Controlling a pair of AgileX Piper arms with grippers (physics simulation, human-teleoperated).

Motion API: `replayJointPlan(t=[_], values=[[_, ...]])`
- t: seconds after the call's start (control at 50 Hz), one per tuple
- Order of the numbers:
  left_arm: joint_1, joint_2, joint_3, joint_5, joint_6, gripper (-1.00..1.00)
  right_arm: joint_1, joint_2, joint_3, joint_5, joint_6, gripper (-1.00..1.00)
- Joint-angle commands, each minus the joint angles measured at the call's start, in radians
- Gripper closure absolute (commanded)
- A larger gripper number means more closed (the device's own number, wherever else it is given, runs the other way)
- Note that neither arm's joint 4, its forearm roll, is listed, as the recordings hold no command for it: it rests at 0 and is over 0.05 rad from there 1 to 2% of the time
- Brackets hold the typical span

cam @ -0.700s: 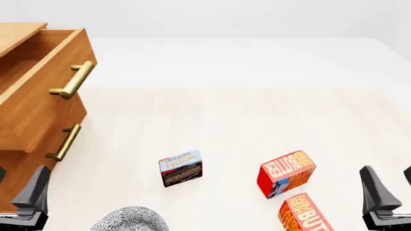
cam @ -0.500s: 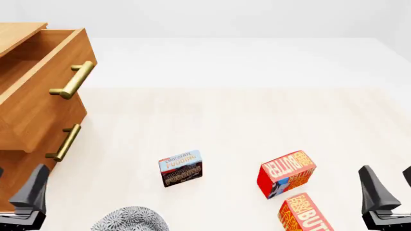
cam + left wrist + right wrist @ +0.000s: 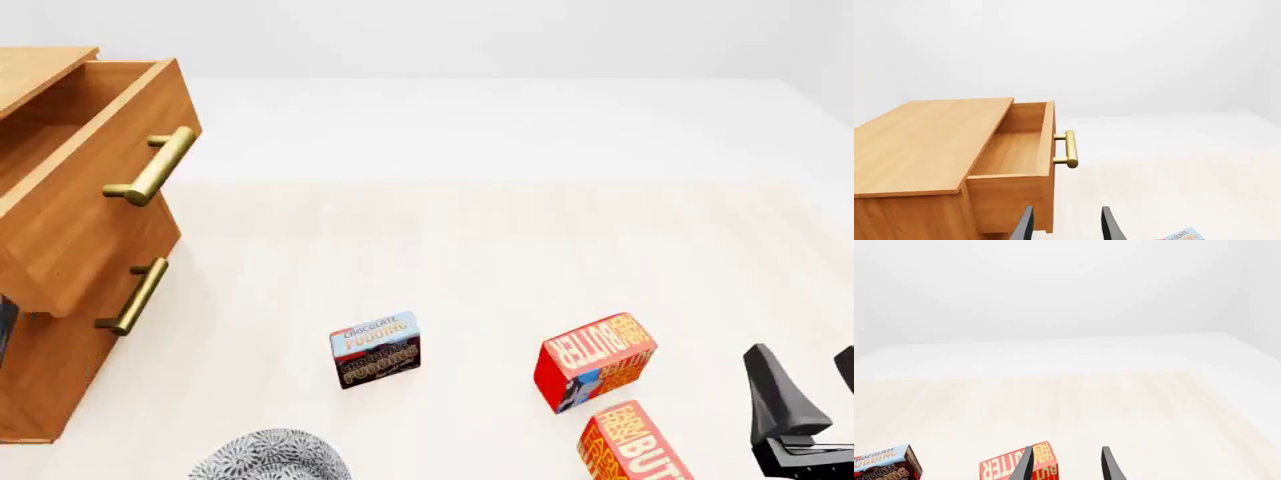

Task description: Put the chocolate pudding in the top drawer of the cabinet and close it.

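The chocolate pudding [image 3: 375, 350] is a small box with a light-blue top band, on the table near the front, right of the cabinet [image 3: 54, 330]. One corner of the pudding [image 3: 1181, 235] shows in the left wrist view, and the pudding [image 3: 884, 466] is also in the right wrist view. The top drawer [image 3: 94, 180] stands pulled out, its brass handle [image 3: 150, 168] facing right; the drawer's inside [image 3: 1011, 152] looks bare. My left gripper [image 3: 1067, 211] is open, low beside the cabinet's front. Only a dark sliver of it [image 3: 4, 328] shows at the front view's left edge. My right gripper [image 3: 807, 368] is open at the front right, holding nothing.
Two red-orange butter boxes [image 3: 594, 362] [image 3: 634, 445] lie between the pudding and my right gripper; one butter box [image 3: 1017, 467] sits just ahead of the right fingers. A grey patterned round object [image 3: 271, 457] is at the front edge. The lower drawer's handle [image 3: 134, 296] juts out.
My left gripper has slid left and up, nearly out of the front view. The right gripper, the boxes and the drawer have not moved.
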Motion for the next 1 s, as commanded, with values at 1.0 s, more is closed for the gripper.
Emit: replayJointPlan(t=[1.0], values=[[-0.036,0.777,-0.968,0.639,-0.075,-1.0,-0.001,-0.002,0.0,-0.001,-0.006,-1.0]])
